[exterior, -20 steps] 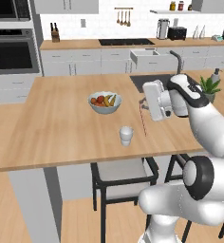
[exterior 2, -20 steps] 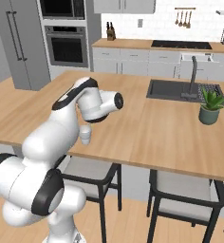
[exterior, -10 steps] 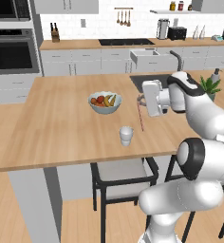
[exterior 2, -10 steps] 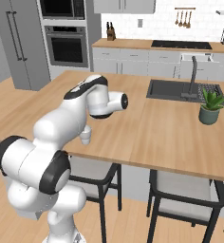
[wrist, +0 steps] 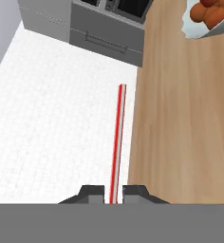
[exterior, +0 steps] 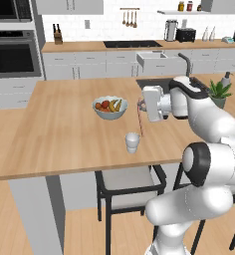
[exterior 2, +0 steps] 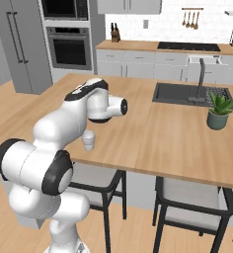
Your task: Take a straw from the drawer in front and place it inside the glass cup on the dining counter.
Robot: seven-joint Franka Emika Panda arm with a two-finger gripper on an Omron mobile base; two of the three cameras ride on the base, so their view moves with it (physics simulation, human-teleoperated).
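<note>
While I watch the hand view, my gripper (wrist: 114, 192) is clamped on the straw (wrist: 117, 142), which runs from between the fingertips toward 12 o'clock. From the left base camera I see the straw (exterior: 140, 118) hanging upright above the dining counter (exterior: 64, 134), the glass cup (exterior: 132, 142) near its lower end at about 7 o'clock, the fruit bowl (exterior: 110, 107) at 9 o'clock.

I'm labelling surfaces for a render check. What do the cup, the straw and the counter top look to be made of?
The glass cup: pale and whitish, probably frosted glass or plastic. The straw: thin, straight, red-pink, smooth, likely plastic, held in the gripper. The dining counter: light wood, matte, with visible plank lines.
</note>
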